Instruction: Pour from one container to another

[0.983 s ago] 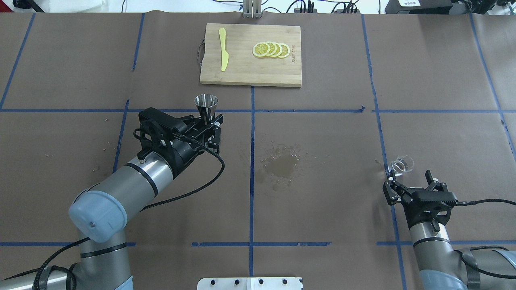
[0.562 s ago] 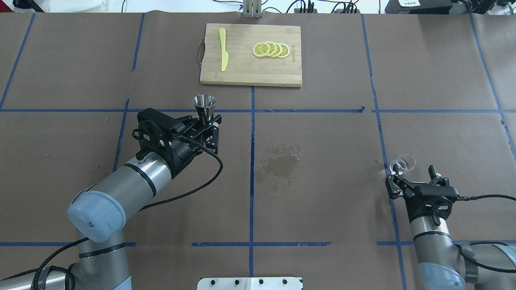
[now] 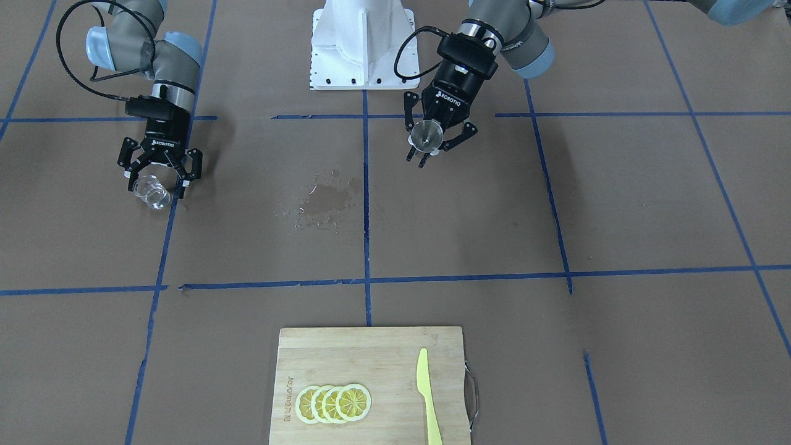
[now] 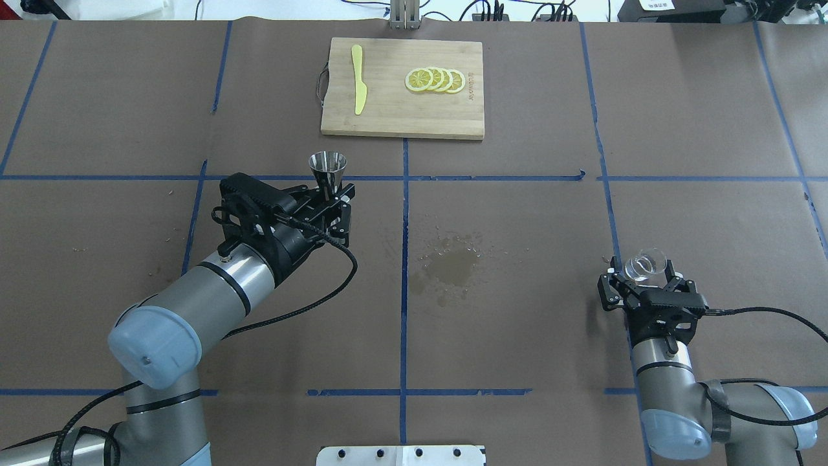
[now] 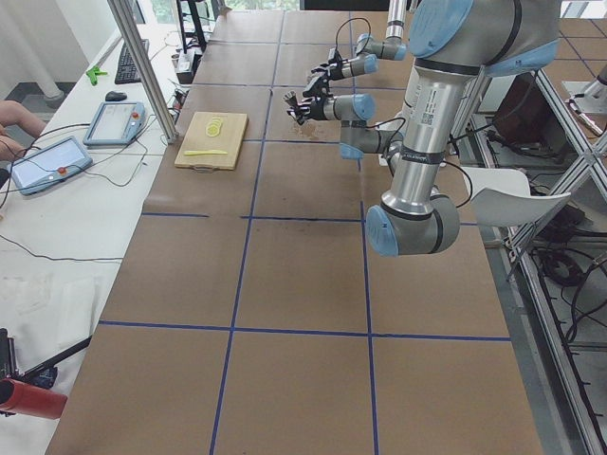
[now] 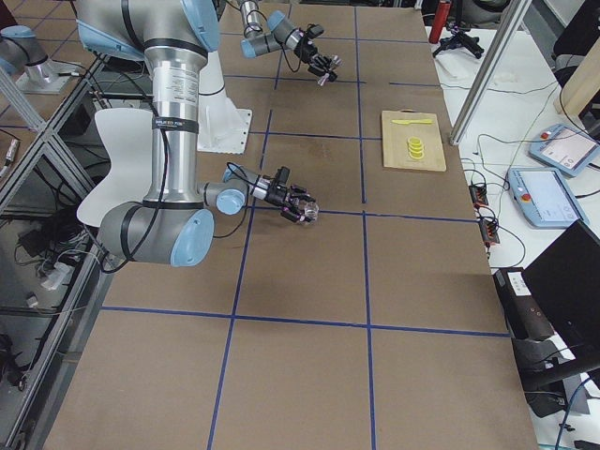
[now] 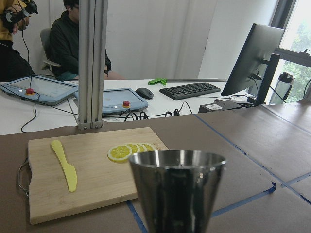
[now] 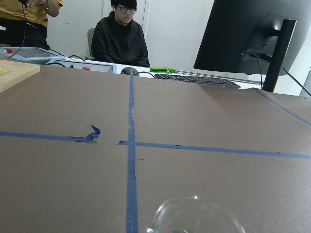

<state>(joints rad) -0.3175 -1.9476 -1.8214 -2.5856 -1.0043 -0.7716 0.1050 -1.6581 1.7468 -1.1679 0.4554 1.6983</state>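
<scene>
My left gripper (image 4: 336,197) is shut on the narrow waist of the steel jigger (image 4: 327,168) and holds it upright above the table, left of the centre line. The jigger's wide mouth (image 7: 177,162) fills the bottom of the left wrist view, and its rim faces the front camera (image 3: 426,135). The clear glass cup (image 4: 645,265) stands on the paper at the right. My right gripper (image 4: 639,277) is open, with a finger on either side of the cup and not closed on it. The cup's rim (image 8: 197,216) shows at the bottom of the right wrist view.
A wooden cutting board (image 4: 388,120) lies at the far middle, with lemon slices (image 4: 435,79) and a yellow plastic knife (image 4: 358,79) on it. A wet spill (image 4: 453,265) darkens the paper between the arms. Blue tape lines cross the table.
My right gripper has moved forward and a little to the left, so the glass cup now sits between its open fingers. The left gripper and the jigger have barely moved.
</scene>
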